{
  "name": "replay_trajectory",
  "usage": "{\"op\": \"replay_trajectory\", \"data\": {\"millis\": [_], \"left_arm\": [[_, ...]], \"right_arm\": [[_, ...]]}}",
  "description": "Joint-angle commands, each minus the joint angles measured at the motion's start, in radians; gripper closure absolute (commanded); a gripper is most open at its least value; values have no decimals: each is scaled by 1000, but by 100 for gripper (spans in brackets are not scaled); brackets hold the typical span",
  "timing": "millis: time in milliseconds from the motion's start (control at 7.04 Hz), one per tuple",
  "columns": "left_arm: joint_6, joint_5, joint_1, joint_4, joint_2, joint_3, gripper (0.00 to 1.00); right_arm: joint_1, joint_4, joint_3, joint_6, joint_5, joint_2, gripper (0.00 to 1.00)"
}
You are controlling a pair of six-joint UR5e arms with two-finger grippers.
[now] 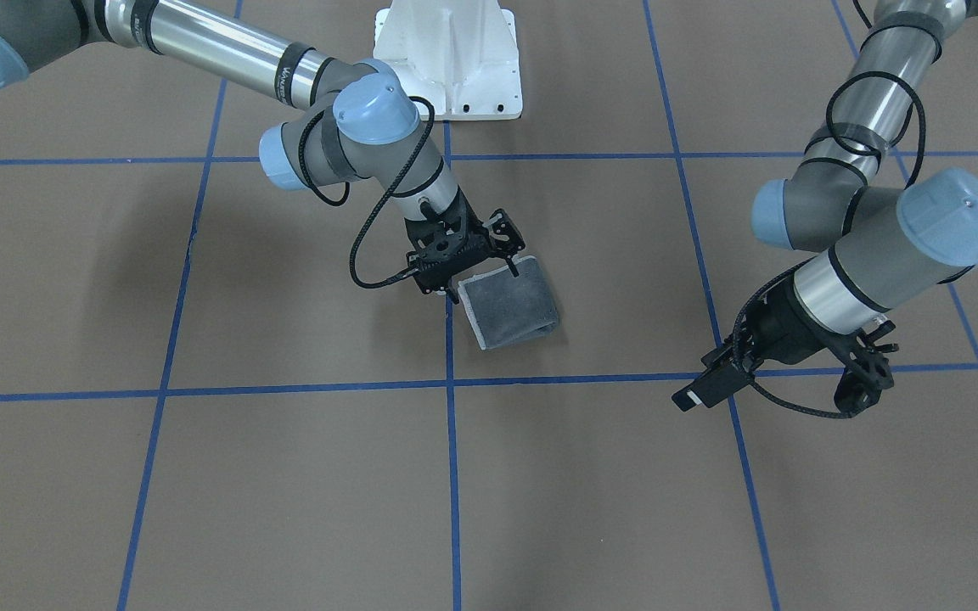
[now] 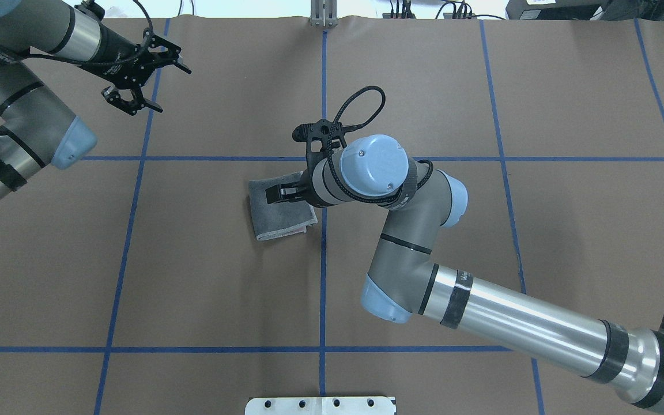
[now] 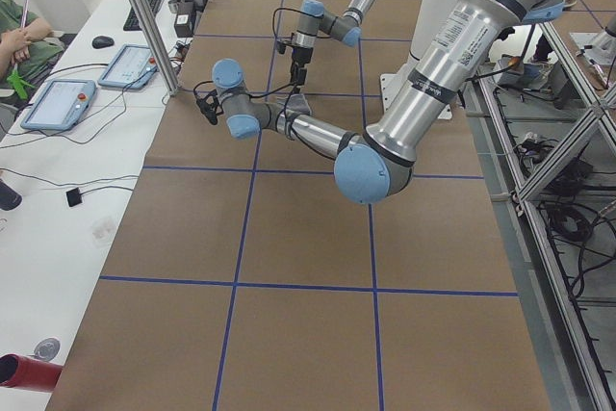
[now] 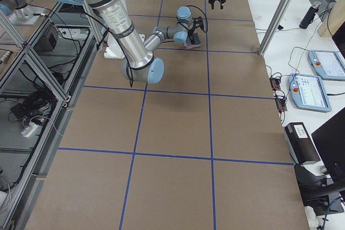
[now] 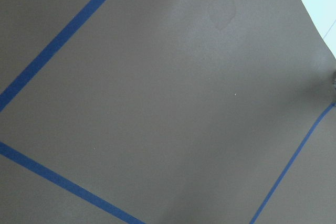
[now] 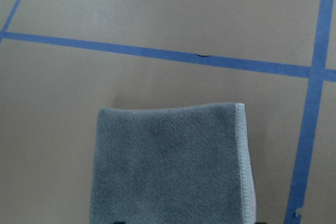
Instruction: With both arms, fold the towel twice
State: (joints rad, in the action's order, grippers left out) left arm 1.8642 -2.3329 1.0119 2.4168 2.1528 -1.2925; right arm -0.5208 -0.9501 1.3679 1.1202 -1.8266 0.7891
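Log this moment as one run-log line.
towel: folded, grey face up | right gripper: open, over towel's edge | left gripper: open, far from towel

Pale-edged dark grey towel

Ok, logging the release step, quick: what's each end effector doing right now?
Left end effector: open, holding nothing.
Right end effector: open, at the edge of the folded towel.

2 tube arms, shiny silver + grey, w/ light blue round caps, black cables, black claws, white base.
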Motion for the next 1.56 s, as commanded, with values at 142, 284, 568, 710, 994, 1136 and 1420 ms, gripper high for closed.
{"op": "replay_trajectory", "data": {"millis": [142,284,568,710,994,1136,1420], "left_arm": [[13,18,-96,-2,1,-129,0],[13,88,-161,-2,2,-155,0],[12,214,-277,-2,1,-172,0],[10,269,-326,-2,9,-165,0],[6,277,-358,-4,9,-143,0],[0,283,-366,1,12,-113,0],[-3,310,-369,7,27,-68,0]], "right_arm": [[-177,-68,8,-28,-240,9,0],[-227,-102,8,-60,-302,22,0],[-281,-238,25,-198,-335,33,0],[-295,-246,31,-212,-336,44,0],[-297,-246,39,-212,-335,52,0],[-297,-248,43,-212,-335,55,0],[-297,-246,43,-212,-335,56,0]]}}
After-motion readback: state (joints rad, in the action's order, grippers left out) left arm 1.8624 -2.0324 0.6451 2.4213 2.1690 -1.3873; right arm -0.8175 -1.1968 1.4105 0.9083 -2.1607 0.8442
